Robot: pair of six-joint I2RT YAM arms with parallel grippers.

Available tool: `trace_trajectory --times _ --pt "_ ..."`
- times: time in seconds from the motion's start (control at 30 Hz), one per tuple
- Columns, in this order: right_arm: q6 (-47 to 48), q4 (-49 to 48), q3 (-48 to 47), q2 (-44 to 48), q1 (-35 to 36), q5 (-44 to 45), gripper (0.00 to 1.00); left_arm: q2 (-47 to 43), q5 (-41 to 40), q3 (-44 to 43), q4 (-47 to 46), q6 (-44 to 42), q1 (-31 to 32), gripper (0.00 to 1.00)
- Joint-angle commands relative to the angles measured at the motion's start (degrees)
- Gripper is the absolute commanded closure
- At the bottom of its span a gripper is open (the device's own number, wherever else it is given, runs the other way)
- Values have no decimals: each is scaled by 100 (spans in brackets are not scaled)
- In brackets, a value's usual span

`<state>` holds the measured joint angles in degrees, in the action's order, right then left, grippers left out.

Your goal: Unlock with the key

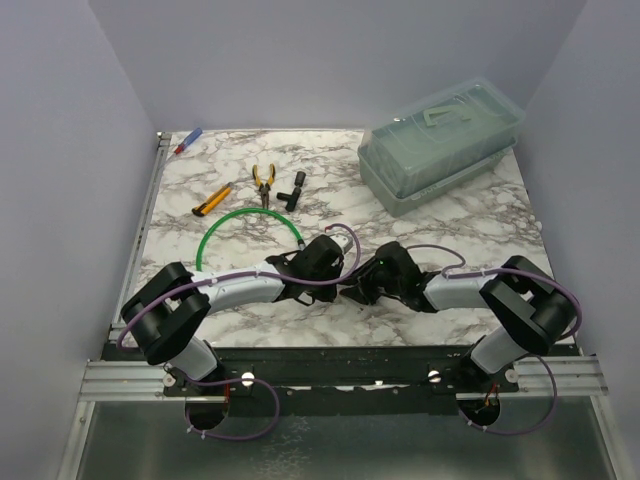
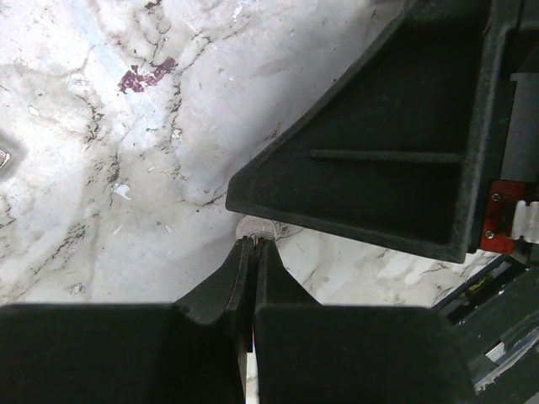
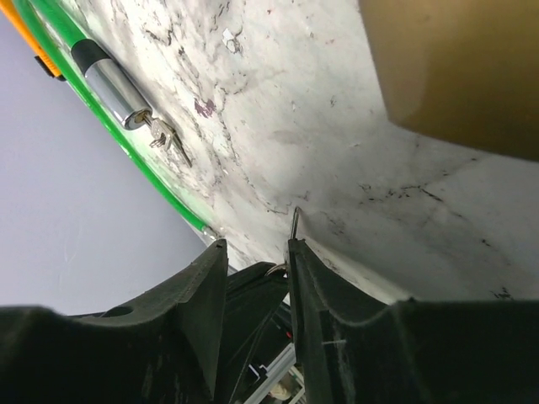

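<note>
No words or numbers can be read anywhere. The lid of the see-through green box [image 1: 440,150] has a raised mark a bit like a triangle, but it is too small to read.

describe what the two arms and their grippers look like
The left arm and the right arm both have pale grey links between bulky black joint housings, with purple cables looped along them. The left gripper and the right gripper are matte black, with wedge-shaped fingers tapering to narrow tips.
</note>
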<state>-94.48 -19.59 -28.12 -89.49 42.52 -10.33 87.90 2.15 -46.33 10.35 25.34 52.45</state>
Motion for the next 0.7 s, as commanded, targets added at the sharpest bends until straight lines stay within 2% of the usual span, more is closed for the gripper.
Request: trace_trajectory --times 0.0,0.67 --pt "-69 388 -58 -217 98 -66 61 -168 92 76 -112 34 -38 100" --pt "736 1715 -591 127 308 308 62 -235 138 137 -209 169 -186 100"
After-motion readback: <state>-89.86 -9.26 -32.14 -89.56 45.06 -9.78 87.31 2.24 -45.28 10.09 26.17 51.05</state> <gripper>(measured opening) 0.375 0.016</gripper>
